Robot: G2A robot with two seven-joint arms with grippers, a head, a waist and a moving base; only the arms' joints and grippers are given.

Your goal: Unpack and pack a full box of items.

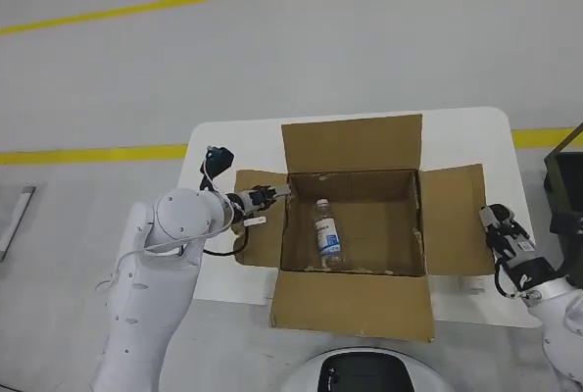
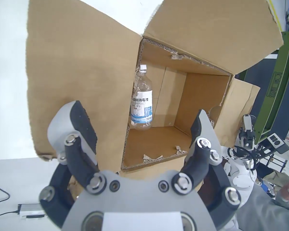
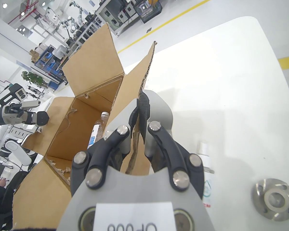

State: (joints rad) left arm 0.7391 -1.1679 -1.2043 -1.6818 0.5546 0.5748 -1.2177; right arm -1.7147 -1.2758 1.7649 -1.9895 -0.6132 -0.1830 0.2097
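A clear plastic bottle with a white and blue label (image 1: 328, 235) (image 2: 142, 102) (image 3: 96, 131) lies on its side on the floor of a brown cardboard box (image 1: 384, 230) (image 2: 178, 97) (image 3: 62, 133). It lies just ahead of the left pincer (image 1: 279, 192) (image 2: 139, 111) and below it, and well apart from the right pincer (image 1: 491, 218) (image 3: 142, 104), nearer the wall on the left pincer's side.

The box stands with all four flaps folded outward. The left pincer hangs at the box corner where the left flap (image 1: 267, 245) (image 2: 82, 61) meets the far flap (image 1: 350, 145) (image 2: 212, 25) (image 3: 94, 61). Its fingers are spread wide with nothing between them, one over the left flap and the other over the box mouth. Whether either one touches the cardboard cannot be told.

Across the box mouth from it, the right pincer is pressed together on the outer edge of the right flap (image 1: 453, 220) (image 3: 134, 82), with the cardboard pinched between its dark pads (image 3: 144, 111). The near flap (image 1: 355, 304) lies between the two pincers, on the robot's side of the box.

The box rests on a white table with rounded corners (image 1: 467, 132) (image 2: 9, 181) (image 3: 219, 73). Beside the right pincer, away from the box, a round metal disc (image 3: 271, 199) sits on the table. Behind the left pincer, a small grey block with a black cable (image 2: 30, 209) lies on the floor.
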